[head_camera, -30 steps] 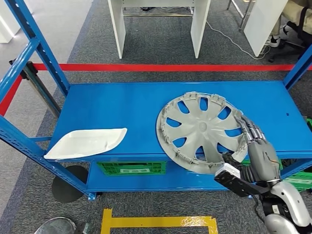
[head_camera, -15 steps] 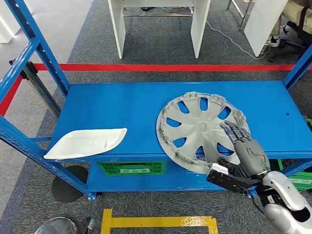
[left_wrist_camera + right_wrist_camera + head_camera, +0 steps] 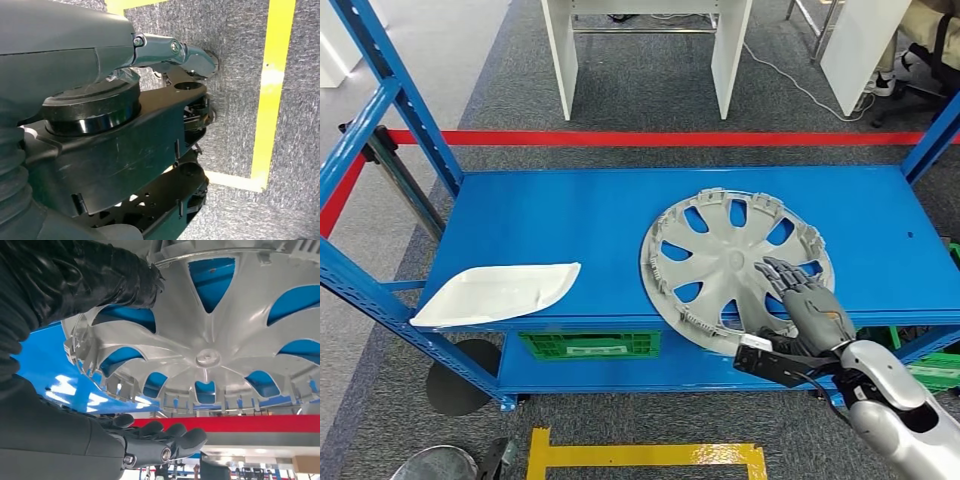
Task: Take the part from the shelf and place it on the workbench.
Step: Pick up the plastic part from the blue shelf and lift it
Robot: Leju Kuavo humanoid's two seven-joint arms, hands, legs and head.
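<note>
Blue shelf (image 3: 569, 215) on grey carpet (image 3: 652, 80) w/ hubcap (image 3: 720, 265); right robot hand (image 3: 810, 305) spread above, empty.

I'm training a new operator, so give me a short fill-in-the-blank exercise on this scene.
1. The grey hubcap lies on a shelf painted ____.
2. The hand reaching over the hubcap is the robot's ____ hand.
3. Near the shelf's front left corner lies a flat ____ panel.
4. Behind the shelf, a ____ line runs across the carpet.

Missing words: blue; right; white; red
</note>
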